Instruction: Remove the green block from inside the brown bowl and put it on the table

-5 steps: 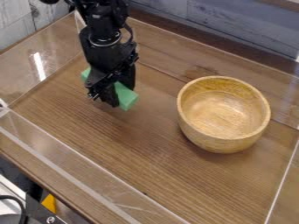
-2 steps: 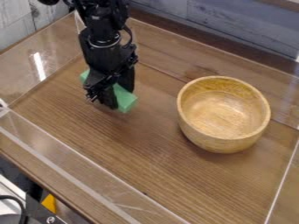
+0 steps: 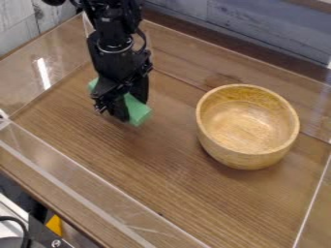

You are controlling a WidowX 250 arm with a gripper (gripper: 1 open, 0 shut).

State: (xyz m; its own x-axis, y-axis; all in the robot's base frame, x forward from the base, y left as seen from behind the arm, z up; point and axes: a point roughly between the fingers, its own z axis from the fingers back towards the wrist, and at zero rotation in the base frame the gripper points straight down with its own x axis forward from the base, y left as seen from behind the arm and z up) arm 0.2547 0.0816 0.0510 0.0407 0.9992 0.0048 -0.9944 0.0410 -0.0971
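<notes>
The green block [image 3: 134, 112] hangs tilted between the black fingers of my gripper [image 3: 123, 104], which is shut on it just above the table [image 3: 155, 174], left of centre. Part of the block is hidden behind the fingers; a green end also shows at the gripper's left side. Whether the block touches the wood I cannot tell. The brown bowl [image 3: 247, 124] stands empty to the right, well apart from the gripper.
Clear acrylic walls [image 3: 116, 208] run along the front, left and right edges of the table. A grey plank wall [image 3: 258, 24] stands behind. Bare wood lies between the gripper and the bowl and in front of both.
</notes>
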